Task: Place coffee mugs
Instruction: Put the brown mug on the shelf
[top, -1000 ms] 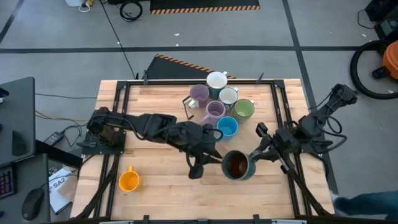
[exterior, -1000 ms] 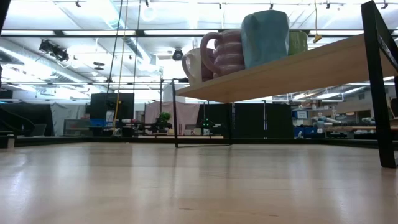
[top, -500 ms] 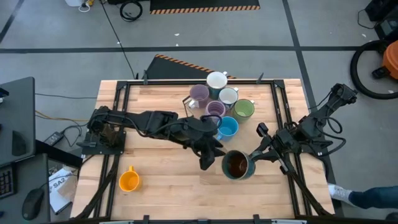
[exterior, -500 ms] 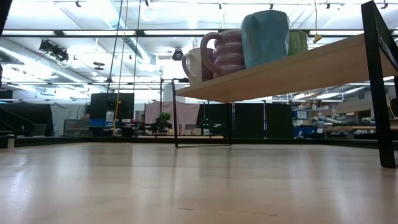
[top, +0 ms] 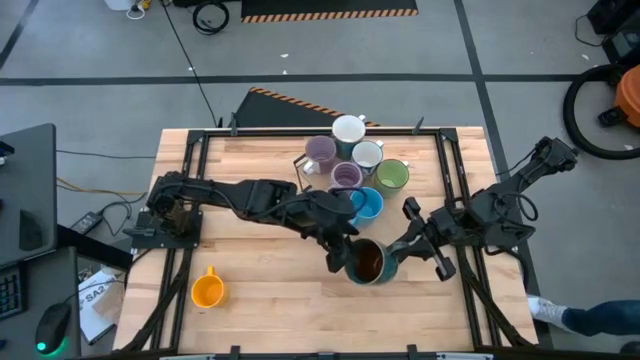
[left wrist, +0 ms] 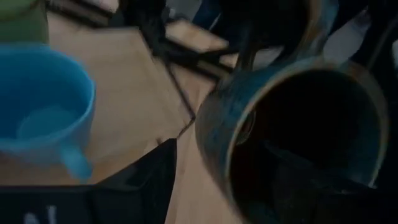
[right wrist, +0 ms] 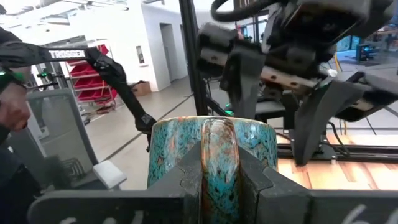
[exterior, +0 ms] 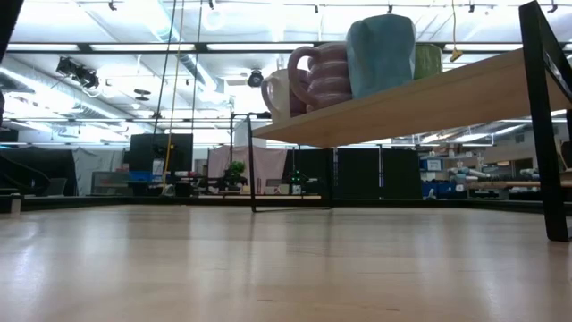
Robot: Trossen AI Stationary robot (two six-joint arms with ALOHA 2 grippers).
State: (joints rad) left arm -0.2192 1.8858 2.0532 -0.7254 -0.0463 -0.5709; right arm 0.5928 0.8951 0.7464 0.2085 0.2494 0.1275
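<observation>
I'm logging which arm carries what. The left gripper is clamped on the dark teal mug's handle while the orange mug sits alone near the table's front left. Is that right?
Not quite. The right gripper is clamped on the dark teal mug, as the right wrist view shows; the left gripper is only now closing on its rim. The orange mug does sit alone there.

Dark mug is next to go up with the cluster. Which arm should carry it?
Left. The right gripper is still shut on the dark mug's handle, as its wrist view shows. The left gripper is closing on the mug's rim, between it and the blue mug.
</observation>
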